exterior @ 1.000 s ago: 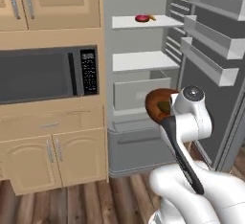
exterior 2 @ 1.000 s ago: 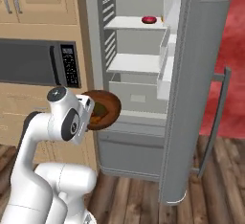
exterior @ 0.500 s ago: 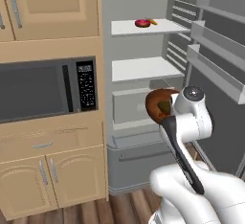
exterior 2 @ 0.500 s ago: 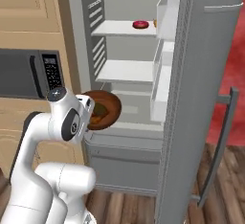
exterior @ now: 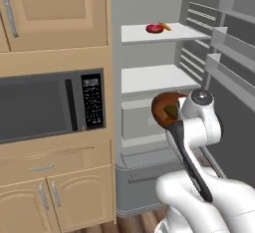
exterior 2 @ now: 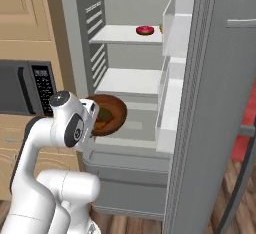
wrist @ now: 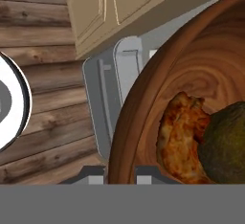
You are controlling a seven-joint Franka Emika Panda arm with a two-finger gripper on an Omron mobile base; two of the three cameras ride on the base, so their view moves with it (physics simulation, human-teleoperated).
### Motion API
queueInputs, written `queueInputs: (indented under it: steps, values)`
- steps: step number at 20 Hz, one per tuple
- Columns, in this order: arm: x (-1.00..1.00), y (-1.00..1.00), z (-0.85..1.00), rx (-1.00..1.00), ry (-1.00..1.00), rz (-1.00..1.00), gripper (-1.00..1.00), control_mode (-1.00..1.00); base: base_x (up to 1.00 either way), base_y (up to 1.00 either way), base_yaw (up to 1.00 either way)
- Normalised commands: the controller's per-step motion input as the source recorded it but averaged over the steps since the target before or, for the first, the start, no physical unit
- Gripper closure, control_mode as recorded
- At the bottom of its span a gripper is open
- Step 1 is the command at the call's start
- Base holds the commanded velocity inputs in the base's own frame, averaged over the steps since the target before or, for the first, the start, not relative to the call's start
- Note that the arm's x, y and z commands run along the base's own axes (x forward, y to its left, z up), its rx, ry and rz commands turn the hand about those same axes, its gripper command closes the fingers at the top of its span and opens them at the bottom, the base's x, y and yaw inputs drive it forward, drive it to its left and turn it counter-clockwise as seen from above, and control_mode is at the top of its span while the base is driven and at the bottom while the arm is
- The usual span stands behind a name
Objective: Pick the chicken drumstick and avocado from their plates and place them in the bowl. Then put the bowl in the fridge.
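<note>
**Bowl held up at the open fridge, both foods inside**

The fridge (exterior: 164, 38) stands open, its pale shelves and grey drawers facing the robot. The bowl (exterior: 167, 108) hangs in the air in front of the fridge's drawer section, just below the lower of the two pale shelves and close to the arm's wrist. In the right base view the bowl (exterior 2: 109, 114) shows tilted towards the camera, its inside visible, level with the fridge's upper drawer.

The tool (wrist: 119, 173) is clamped on the bowl's rim: in the hand view its two finger tips stand at the bottom on either side of the bowl's (wrist: 143, 98) wooden edge, drawn close together.

Inside the bowl lies the chicken drumstick (wrist: 179, 139), reddish-brown and resting against the inner wall on the rim side. The avocado (wrist: 225, 141) lies touching the drumstick, further from the rim. In the right base view both show as a dark green and orange patch in the bowl's hollow.

On the fridge's top shelf sits a small pink-frosted doughnut (exterior: 155, 28), with something small and orange just beside it. The fridge door (exterior 2: 220, 103) stands open to the fridge's right, its racks facing inward. A microwave (exterior: 50, 105) is set into tan cabinets (exterior: 55, 13) just left of the fridge. Below the bowl, the hand view shows a wooden floor (wrist: 43, 98).
</note>
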Motion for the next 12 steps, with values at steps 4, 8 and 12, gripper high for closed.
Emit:
queueInputs:
  steps: [4, 8, 12]
  values:
    - [0.00, 0.00, 0.00, 0.00, 0.00, 0.00, 1.00, 1.00, 0.41, -0.12, -0.15]
    - [0.00, 0.00, 0.00, 0.00, 0.00, 0.00, 1.00, 1.00, 0.33, -0.12, -0.32]
    - [0.00, 0.00, 0.00, 0.00, 0.00, 0.00, 1.00, 1.00, 0.33, -0.05, -0.26]
